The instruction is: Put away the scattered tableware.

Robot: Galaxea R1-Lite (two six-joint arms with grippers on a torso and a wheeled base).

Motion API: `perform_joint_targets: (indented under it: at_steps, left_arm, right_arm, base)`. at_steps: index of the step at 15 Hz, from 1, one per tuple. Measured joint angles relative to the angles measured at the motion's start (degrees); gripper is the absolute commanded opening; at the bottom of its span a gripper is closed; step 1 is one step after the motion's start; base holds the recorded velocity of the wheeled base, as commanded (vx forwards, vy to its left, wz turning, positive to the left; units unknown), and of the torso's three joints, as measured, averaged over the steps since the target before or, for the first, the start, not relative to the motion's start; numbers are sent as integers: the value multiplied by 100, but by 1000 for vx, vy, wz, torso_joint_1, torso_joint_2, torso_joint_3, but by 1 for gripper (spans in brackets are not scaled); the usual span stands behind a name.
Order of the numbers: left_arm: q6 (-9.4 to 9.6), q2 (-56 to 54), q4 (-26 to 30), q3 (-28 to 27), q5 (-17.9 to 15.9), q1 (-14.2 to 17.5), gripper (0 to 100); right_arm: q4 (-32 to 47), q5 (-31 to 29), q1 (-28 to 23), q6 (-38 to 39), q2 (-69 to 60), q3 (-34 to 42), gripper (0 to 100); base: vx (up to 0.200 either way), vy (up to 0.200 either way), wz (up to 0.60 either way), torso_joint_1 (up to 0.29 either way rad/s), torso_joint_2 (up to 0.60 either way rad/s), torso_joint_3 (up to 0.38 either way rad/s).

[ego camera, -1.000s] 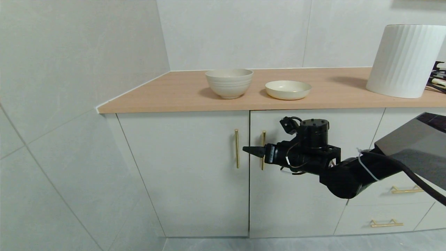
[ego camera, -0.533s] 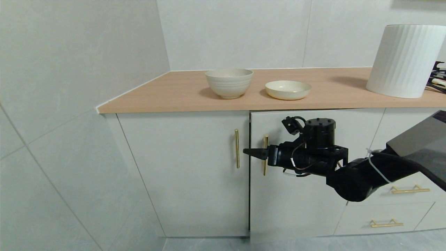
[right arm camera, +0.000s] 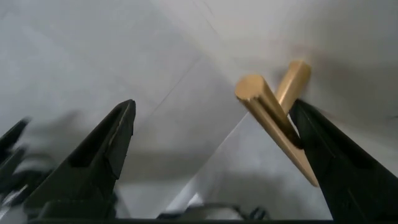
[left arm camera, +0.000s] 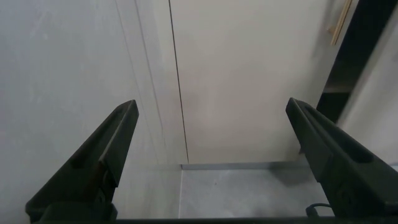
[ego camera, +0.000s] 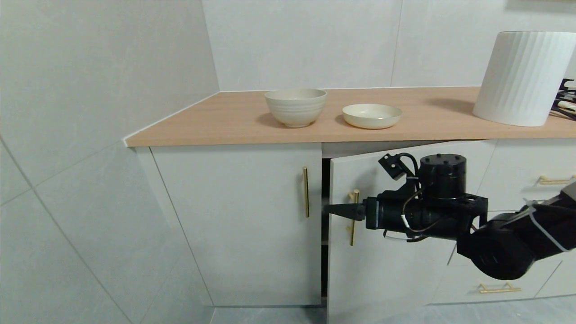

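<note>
**Right cupboard door (ego camera: 387,279), part open, with a dark gap along its free edge.** Your right gripper (ego camera: 340,209) sits at the door's brass handle (ego camera: 353,217). In the right wrist view its fingers stand wide apart with the bar between them. The bar lies against the inner face of one finger, though blur there leaves it unsure whether it truly touches. The door is therefore judged to be hooked, not clamped. Your left gripper (left arm camera: 211,109), fingers likewise spread and holding nothing, is held level before the closed left door (ego camera: 238,225), well above the floor.

The tableware waits on the counter (ego camera: 216,123), above the cupboard. It is a deep bowl (ego camera: 295,107) and, just beside it toward your right, a shallow dish (ego camera: 372,115); the two are not touching. A tall white ribbed container (ego camera: 522,76) stands well apart at the right end.

To do this step well:
- Pull along the door's arc rather than straight back, and let the wrist turn with the hinge so the bar does not slip off the fingertip.
- Make the pull slow and level, because the handle is smooth and round and will likely slide.
- Open the door wide enough for an arm carrying the bowl to pass.
- Hold the elbow off the drawers (ego camera: 459,288) beside it.
</note>
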Motion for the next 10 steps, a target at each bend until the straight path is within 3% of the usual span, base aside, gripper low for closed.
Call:
perform_joint_targets:
  at_steps: [3,10]
  left_arm:
    - [0,0,-2,0,0,0,100]
    - [-37,0,-5,0,4,0,100]
  right_arm:
    - [10,351,6,-44,-610,695,100]
    - [-124,430,15,-63,-1492,1679,100]
  base:
    - [0,0,0,0,0,0]
    - [0,0,0,0,0,0]
